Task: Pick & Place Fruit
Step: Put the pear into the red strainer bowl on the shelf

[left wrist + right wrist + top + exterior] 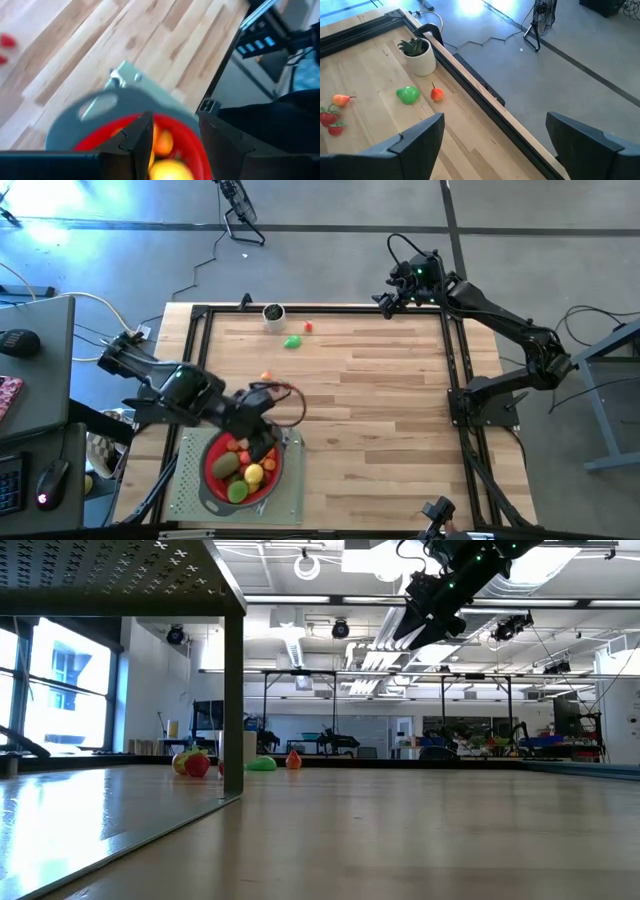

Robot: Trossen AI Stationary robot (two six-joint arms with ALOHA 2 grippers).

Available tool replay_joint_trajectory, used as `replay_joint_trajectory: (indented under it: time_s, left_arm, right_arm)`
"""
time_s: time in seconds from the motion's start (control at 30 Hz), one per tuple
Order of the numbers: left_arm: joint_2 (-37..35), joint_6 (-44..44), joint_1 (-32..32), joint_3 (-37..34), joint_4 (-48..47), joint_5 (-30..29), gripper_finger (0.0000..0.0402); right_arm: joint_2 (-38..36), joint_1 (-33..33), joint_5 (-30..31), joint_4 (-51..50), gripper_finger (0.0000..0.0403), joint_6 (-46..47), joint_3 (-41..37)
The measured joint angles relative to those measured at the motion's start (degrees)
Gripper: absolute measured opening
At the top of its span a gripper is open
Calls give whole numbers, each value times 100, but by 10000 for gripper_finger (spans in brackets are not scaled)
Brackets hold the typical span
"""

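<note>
Most fruit (243, 468) already sits in the red strainer (214, 452), near left; left pincer (262, 448) hovers over it, partly open, empty — a few pieces remain on the far tabletop (380, 390) — right pincer (385, 300) waits wide open

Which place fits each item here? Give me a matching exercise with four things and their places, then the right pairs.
Things:
1. left gripper
2. right gripper
3. potted plant
4. green fruit

Places:
A. on the bare wood beside the small red fruit
B. over the red strainer, above the fruit in it
C. at the table's far edge, in a white pot
D. raised over the far right corner, open

Pairs: 1-B, 2-D, 3-C, 4-A
</note>
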Motion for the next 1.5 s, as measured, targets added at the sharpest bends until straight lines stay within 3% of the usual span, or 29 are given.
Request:
replay_joint_trajectory:
  time_s: [0.37, 0.63, 0.87, 1.13, 1.33, 1.5]
  left_arm:
    - [0, 1361, 1462, 0, 547, 292, 154]
    - [0, 1487, 2581, 0, -132, 362, 154]
    - [0, 1487, 3500, 0, -946, -224, 154]
    - [0, 1416, 4138, 0, -1331, -844, 154]
    - [2, 1911, 4451, 0, -1211, -907, 154]
    - [55, 1756, 4488, 0, -1112, -950, 154]
  right_arm:
    - [0, 0, -1, 0, 341, -101, 0]
    - [0, 0, -1, 0, 341, -163, 2]
    - [0, 0, 0, 0, 341, -138, 1]
    - [0, 0, 1, 2, 341, -129, 2]
    - [0, 0, 3, 2, 341, -160, 2]
    - [0, 0, 3, 26, 341, -173, 2]
